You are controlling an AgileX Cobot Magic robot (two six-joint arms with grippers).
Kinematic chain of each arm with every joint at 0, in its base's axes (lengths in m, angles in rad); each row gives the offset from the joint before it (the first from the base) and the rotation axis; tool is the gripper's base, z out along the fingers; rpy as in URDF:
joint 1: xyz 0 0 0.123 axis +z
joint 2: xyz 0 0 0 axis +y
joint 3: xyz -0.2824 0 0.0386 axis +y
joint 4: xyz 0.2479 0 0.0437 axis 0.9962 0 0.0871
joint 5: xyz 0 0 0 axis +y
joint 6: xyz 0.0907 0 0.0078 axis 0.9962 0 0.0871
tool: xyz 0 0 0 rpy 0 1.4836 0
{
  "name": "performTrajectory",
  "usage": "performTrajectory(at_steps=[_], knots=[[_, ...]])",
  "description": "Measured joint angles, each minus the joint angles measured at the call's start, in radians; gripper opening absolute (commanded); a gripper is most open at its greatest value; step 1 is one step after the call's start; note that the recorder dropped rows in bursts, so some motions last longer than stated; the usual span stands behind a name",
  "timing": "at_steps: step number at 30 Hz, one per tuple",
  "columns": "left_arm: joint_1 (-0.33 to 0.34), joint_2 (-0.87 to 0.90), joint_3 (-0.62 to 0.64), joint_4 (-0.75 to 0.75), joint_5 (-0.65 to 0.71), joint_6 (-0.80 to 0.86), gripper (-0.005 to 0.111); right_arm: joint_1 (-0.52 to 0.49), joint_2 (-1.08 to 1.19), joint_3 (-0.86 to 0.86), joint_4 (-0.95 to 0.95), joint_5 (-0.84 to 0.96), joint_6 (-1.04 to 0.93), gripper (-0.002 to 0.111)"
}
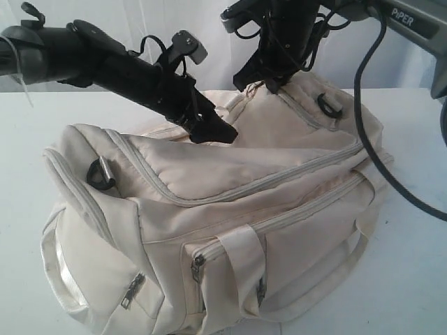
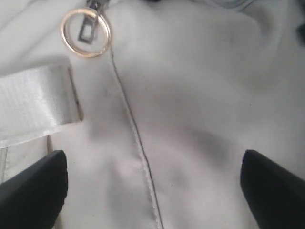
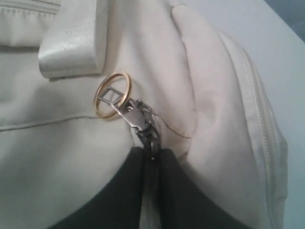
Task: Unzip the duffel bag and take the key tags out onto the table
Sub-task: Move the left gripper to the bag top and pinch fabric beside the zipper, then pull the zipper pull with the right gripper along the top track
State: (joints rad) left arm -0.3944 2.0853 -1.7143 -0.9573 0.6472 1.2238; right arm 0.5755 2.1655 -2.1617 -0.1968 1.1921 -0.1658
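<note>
Here, left gripper wide over duffel bag, right gripper pinching zipper pull

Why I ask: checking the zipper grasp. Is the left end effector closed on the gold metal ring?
No, the left end effector stands open, the gold metal ring lying beyond its fingertips.

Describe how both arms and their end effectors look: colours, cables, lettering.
The left arm is a black rounded tube with thin black wires looped beside it. The right arm has a grey link lettered PiPER in white, and a thick black cable hangs from it. The left end effector and right end effector are matte black and wedge-tipped.
</note>
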Motion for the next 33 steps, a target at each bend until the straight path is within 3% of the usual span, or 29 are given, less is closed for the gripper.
performTrajectory(at_steps=[6, 8, 10, 16, 17, 24, 26, 30, 33], knots=[[-0.009, 0.047, 0.000, 0.008, -0.032, -0.015, 0.093, 0.000, -0.021, 0.000, 0.002, -0.019, 0.022, 0.000], [-0.012, 0.056, 0.000, 0.008, -0.050, -0.038, 0.086, 0.000, -0.021, 0.000, 0.004, -0.019, 0.024, 0.000], [-0.012, 0.057, 0.000, 0.010, -0.065, -0.053, 0.072, 0.000, -0.021, 0.002, 0.004, -0.019, 0.024, 0.000], [-0.012, 0.057, -0.004, 0.014, -0.083, -0.066, 0.005, 0.000, -0.022, 0.002, 0.004, -0.019, 0.024, 0.000], [-0.012, 0.057, -0.004, 0.014, -0.072, -0.066, 0.000, 0.000, -0.022, 0.002, 0.004, -0.019, 0.024, 0.000], [-0.012, 0.042, -0.004, 0.047, -0.047, -0.071, 0.000, 0.000, -0.016, 0.002, 0.005, 0.002, 0.024, 0.004], [-0.012, 0.038, -0.004, 0.054, -0.040, -0.071, 0.000, 0.000, -0.012, 0.002, 0.001, 0.005, 0.024, 0.013], [-0.012, 0.038, -0.004, 0.065, -0.031, -0.072, 0.000, 0.000, -0.015, 0.002, -0.005, 0.007, 0.028, 0.044], [-0.012, 0.038, -0.004, 0.071, -0.027, -0.074, 0.000, 0.000, -0.041, 0.002, -0.021, 0.014, 0.028, 0.055]])
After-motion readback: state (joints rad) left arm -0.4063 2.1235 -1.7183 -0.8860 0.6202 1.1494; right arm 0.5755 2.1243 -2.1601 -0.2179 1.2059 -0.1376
